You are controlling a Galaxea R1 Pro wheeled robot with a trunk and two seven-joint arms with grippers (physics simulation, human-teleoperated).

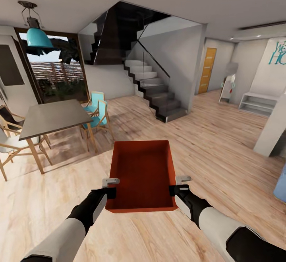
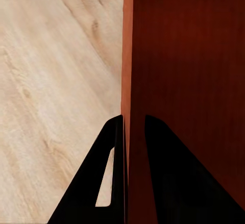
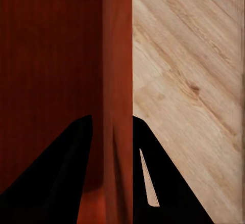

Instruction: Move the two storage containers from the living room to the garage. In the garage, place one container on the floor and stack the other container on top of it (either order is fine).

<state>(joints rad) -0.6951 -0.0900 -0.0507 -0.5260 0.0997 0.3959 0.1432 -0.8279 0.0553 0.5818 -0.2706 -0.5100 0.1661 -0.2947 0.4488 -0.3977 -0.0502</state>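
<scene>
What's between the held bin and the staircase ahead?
Bare wood floor, nothing else, between the bin and the stairs, in the head view.

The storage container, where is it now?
In the head view, the storage container is held low at centre between the left gripper and right gripper, above the wood floor.

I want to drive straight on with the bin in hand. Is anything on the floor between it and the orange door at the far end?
Nothing visible blocks it. The bin is held by the left gripper and right gripper. Bare wood floor runs to the orange door; the staircase stands left of that line.
</scene>
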